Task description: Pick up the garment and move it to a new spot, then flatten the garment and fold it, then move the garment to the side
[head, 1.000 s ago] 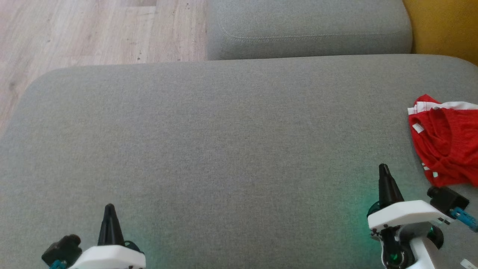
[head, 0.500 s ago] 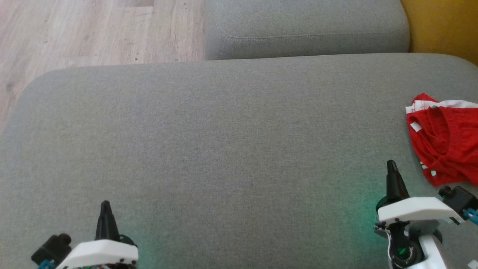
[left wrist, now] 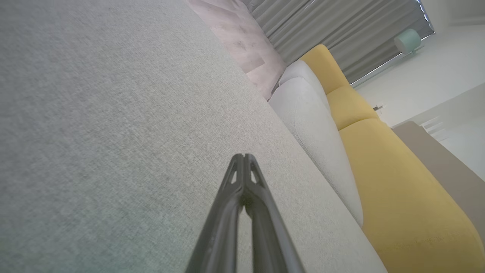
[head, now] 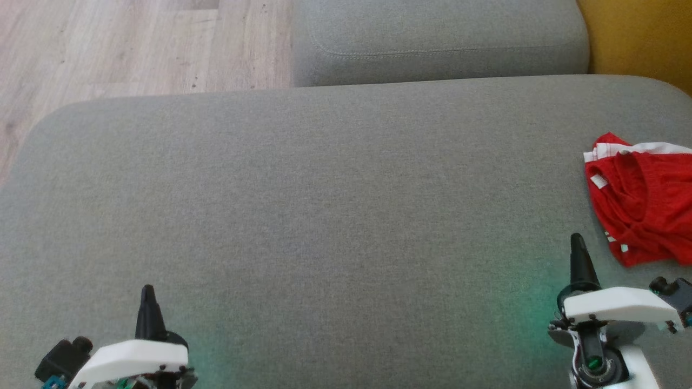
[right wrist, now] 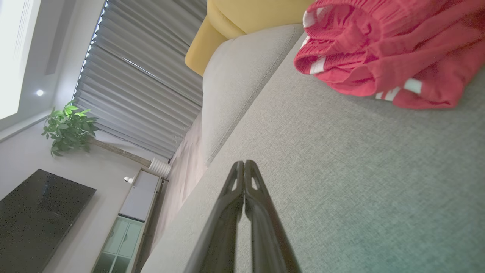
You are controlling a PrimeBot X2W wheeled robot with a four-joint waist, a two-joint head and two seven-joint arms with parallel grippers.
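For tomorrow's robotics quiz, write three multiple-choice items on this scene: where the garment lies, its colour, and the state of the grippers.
1. Where on the grey cushion does the garment lie?
A. left edge
B. centre
C. right edge, ahead and right of the right gripper

2. What colour is the garment?
A. blue and yellow
B. red with white trim
C. plain black

3. How do the left gripper and right gripper stand?
A. both shut, empty
B. both open
C. right shut on cloth

Answers:
1 C, it sits at the head view's right edge.
2 B, red cloth with white bands.
3 A, both wrist views show fingers pressed together.
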